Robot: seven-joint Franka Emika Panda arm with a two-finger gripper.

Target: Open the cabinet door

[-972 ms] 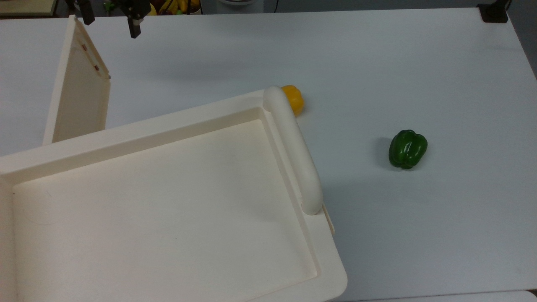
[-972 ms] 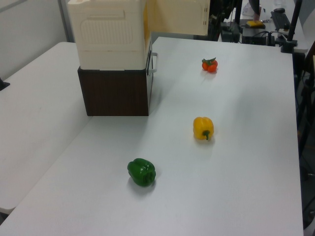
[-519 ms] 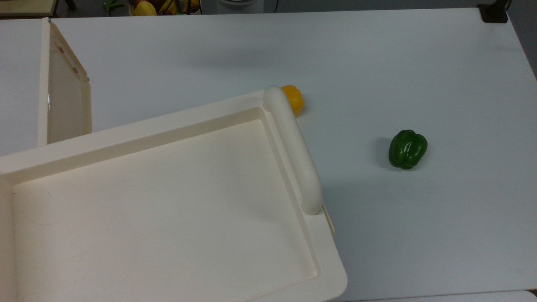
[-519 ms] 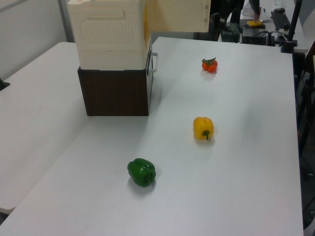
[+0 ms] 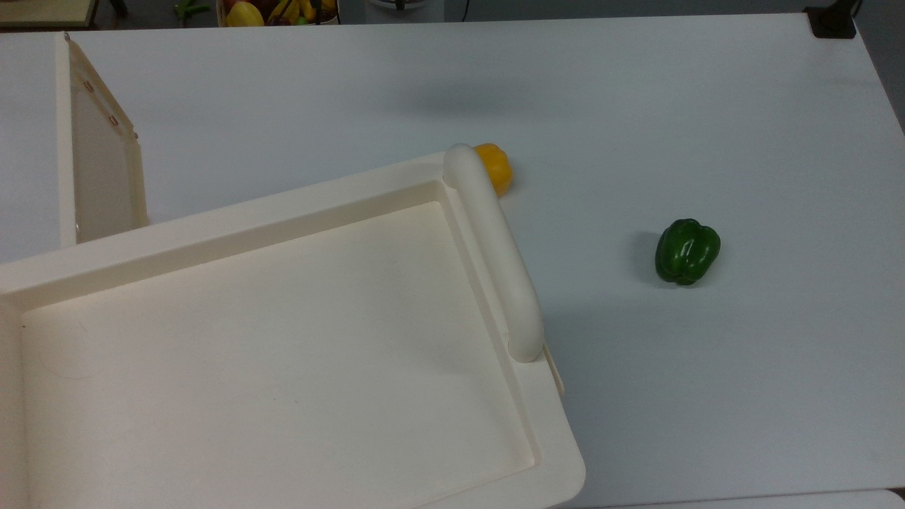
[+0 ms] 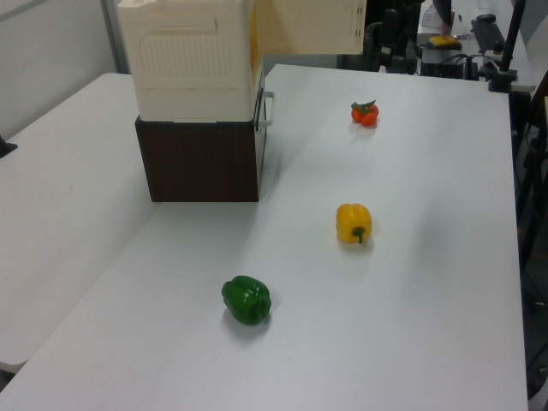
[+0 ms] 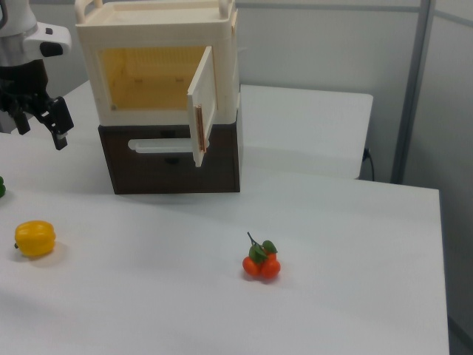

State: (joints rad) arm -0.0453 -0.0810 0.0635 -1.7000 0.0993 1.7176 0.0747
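Cabinet door (image 7: 202, 105) swung wide open on the cabinet (image 7: 162, 96), yellow inside showing; gripper (image 7: 41, 122) with fingers spread apart, holding nothing, at the right view's left, apart from the door; yellow pepper (image 7: 35, 238), tomatoes (image 7: 260, 262) on the table (image 7: 355, 296)

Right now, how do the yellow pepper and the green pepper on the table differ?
Colour: the yellow pepper is yellow, the green pepper dark green. Place: in the top view the yellow pepper sits partly hidden behind the cabinet bar, while the green pepper lies out in the open. In the left view, the green pepper lies nearer the camera. Both rest on the white table, untouched.
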